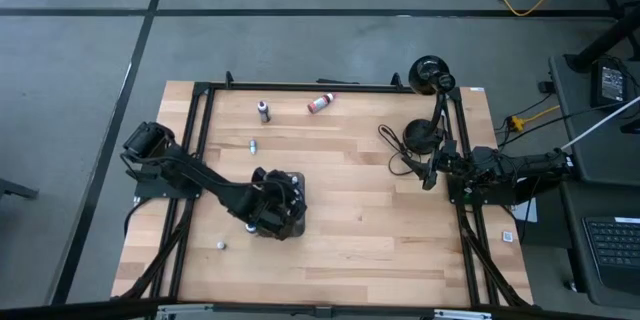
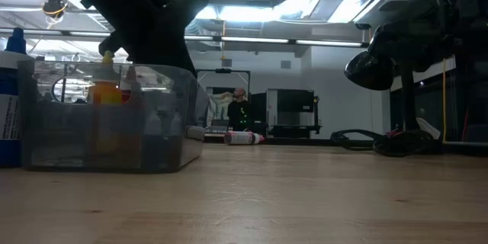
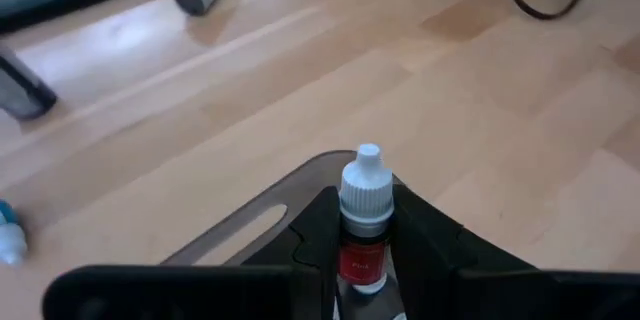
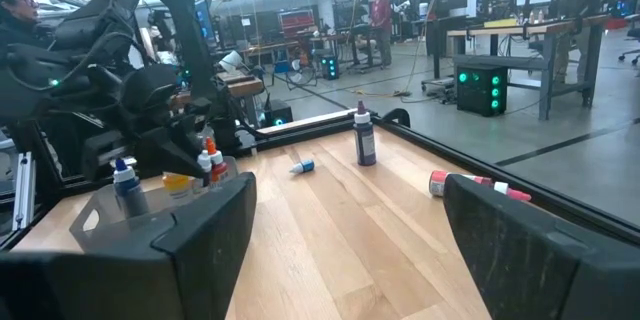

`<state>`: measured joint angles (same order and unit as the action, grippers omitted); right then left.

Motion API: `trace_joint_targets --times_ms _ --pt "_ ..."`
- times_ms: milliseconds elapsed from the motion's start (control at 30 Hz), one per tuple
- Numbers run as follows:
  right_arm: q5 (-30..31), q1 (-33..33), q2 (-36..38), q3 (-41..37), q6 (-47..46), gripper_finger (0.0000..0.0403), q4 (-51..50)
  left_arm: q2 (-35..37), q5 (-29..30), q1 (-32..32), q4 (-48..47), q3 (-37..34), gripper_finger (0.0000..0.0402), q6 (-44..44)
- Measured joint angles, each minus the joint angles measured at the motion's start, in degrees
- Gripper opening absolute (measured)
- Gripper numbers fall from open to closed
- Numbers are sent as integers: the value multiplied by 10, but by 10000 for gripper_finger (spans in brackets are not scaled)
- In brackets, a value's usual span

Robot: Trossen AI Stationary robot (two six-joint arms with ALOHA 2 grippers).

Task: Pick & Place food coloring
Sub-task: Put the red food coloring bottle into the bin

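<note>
Where my left gripper (image 3: 365,260) closes, its fingers pinch a red bottle (image 3: 363,222) with a white ribbed cap and nozzle tip; the bottle's lower half is hidden between them. From above, that gripper (image 1: 275,205) covers most of the tray (image 1: 297,182), so I cannot count what sits inside. At table height the tray's (image 2: 107,133) clear wall shows an orange bottle (image 2: 104,84) and blurred shapes I cannot identify.

Loose stock on the table: one dark upright bottle (image 1: 264,111), one red bottle lying on its side (image 1: 320,103) near the far edge, one tiny blue-tipped bottle (image 1: 253,145) lying flat, one small white piece (image 1: 220,244) toward the near left, too small to identify.

My right gripper (image 4: 340,250) waits at the table's right edge, fingers spread wide with nothing between them. Beside it lie a black cable loop (image 1: 395,140) and a round black mount (image 1: 431,73).
</note>
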<state>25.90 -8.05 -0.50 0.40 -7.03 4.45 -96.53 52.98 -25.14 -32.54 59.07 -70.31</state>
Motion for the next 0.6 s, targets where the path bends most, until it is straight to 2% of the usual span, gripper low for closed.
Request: trace_joint_targets --times_ms 267,600 --pt "0 0 0 0 0 323 0 -35 -22 10 -5 0 65 -78" --pt "0 0 0 0 0 323 0 -68 -36 18 -9 1 65 -118"
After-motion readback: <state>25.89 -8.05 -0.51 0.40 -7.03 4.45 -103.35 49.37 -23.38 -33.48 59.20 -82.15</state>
